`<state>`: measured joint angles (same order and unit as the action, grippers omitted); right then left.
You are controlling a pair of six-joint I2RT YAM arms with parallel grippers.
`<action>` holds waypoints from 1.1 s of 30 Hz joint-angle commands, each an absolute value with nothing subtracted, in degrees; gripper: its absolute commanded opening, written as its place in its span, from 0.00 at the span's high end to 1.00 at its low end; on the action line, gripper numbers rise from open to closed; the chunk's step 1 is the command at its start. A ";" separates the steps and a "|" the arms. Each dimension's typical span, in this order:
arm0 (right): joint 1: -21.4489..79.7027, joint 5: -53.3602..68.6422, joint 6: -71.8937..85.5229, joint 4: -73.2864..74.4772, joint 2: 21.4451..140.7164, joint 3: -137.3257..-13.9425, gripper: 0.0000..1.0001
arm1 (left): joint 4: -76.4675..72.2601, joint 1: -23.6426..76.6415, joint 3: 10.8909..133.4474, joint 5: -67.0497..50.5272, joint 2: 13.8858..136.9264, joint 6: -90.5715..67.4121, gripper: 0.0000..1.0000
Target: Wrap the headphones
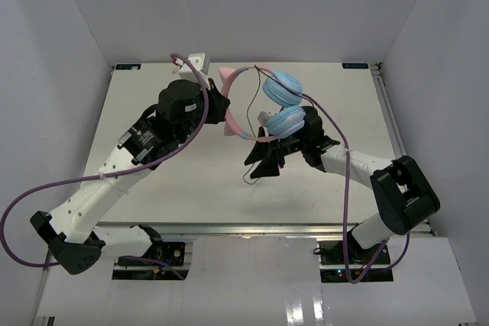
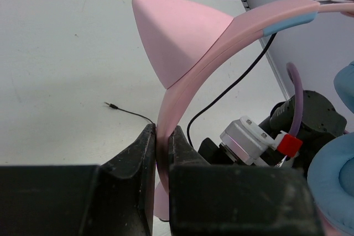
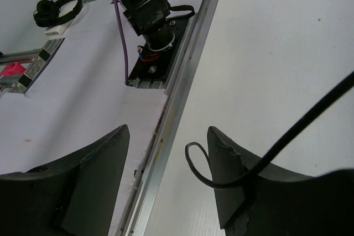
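Note:
The headphones hang in the air with my left gripper [image 1: 221,109] shut on their pink headband [image 2: 191,64], just below a pink cat ear [image 2: 177,37]. Two light-blue ear cups [image 1: 283,87] hang at the right end, above my right arm. The thin black cable [image 1: 252,167] drops from them toward the table, and its plug [image 2: 113,105] hangs above the white surface. My right gripper [image 1: 262,164] is low, beneath the cups, and stands open [image 3: 168,131]. A loop of the cable [image 3: 194,161] lies against its right finger [image 3: 232,164], not pinched.
Thick purple arm cables [image 1: 191,124] arch over both arms. The table's metal front rail [image 3: 180,87] and an arm base [image 3: 150,17] lie just ahead of the right gripper. White walls close in the table [image 1: 153,188] on three sides.

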<state>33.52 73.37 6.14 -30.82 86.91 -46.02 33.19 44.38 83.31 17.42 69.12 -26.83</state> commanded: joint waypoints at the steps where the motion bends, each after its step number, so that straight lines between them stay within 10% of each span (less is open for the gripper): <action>1: 34.32 75.20 15.82 -43.12 86.57 -44.91 0.35 | 22.58 44.42 84.26 20.16 66.69 -31.08 1.00; 22: 40.63 73.48 59.08 -98.78 99.38 -41.81 0.32 | 14.32 44.41 87.38 28.81 69.37 -33.62 1.00; 28: 43.19 72.85 57.19 -99.14 98.76 -38.99 0.43 | 17.25 44.38 91.55 32.33 70.31 -30.57 1.00; 33: 43.13 72.19 53.01 -93.21 95.99 -37.23 0.76 | 17.89 44.38 92.37 34.89 69.80 -28.48 1.00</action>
